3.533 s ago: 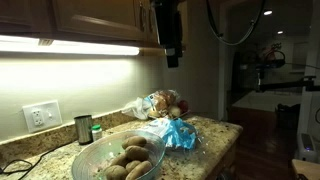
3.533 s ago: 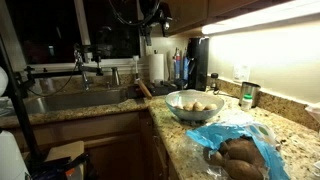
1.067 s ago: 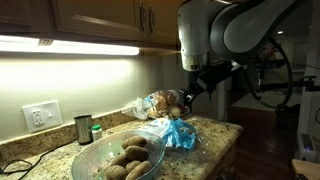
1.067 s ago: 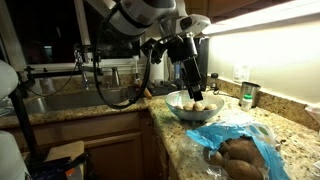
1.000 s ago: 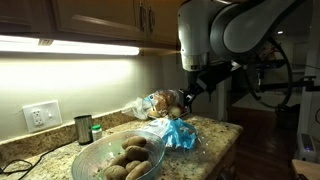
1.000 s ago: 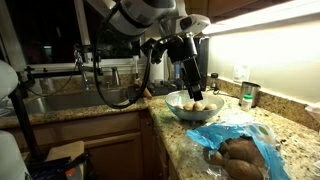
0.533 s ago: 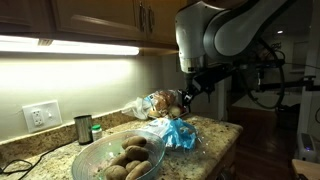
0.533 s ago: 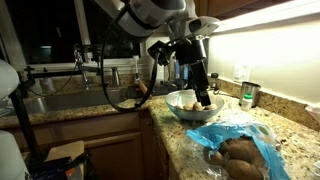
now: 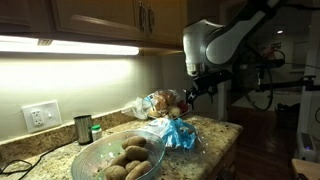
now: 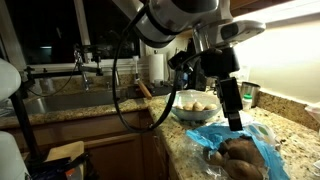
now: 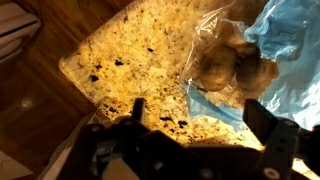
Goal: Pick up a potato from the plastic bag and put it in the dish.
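The clear crinkled plastic bag (image 9: pixel 160 104) lies at the back of the granite counter, with brown potatoes showing through it (image 10: pixel 240 156). A blue plastic sheet (image 9: pixel 180 133) lies crumpled beside it. The dish (image 9: pixel 88 160), a wide glass bowl, holds several potatoes; it also shows behind the arm (image 10: pixel 176 100). My gripper (image 9: pixel 188 96) hangs open and empty just above the bag in both exterior views (image 10: pixel 234 122). In the wrist view the open jaws (image 11: pixel 195 115) frame bare counter, with a potato in the bag (image 11: pixel 214 66) just ahead of them.
A small dark metal cup (image 9: pixel 83 128) and a green-capped jar (image 9: pixel 97 131) stand by the wall near an outlet (image 9: pixel 40 116). Wall cabinets hang overhead. A sink (image 10: pixel 70 100) lies beyond the dish. The counter edge (image 11: pixel 70 75) drops off near the bag.
The arm has swung from above the dish over to the bag and come lower. The gripper stays open and empty.
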Motion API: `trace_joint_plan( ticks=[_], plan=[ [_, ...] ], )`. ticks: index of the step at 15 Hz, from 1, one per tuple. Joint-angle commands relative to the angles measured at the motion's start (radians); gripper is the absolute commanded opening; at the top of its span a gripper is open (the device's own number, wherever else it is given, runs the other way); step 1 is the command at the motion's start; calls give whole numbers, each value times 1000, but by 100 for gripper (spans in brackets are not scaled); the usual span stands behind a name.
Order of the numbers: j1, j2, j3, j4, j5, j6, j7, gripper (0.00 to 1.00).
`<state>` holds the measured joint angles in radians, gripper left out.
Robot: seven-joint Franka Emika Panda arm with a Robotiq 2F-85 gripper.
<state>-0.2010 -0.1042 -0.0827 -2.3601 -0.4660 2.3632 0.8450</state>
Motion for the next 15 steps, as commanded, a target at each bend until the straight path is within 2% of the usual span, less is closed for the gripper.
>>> trace_joint_plan(
  ticks=[1,4,8,12,15],
  plan=[
    [-8,84,-61,41,129,100,-120,100],
    [-3,156,-89,88,321,130,-294,100],
    [-3,246,-95,168,504,86,-473,100],
    [-4,305,-95,224,577,51,-551,100],
    [-1,344,-96,260,586,17,-566,100]
  ],
)
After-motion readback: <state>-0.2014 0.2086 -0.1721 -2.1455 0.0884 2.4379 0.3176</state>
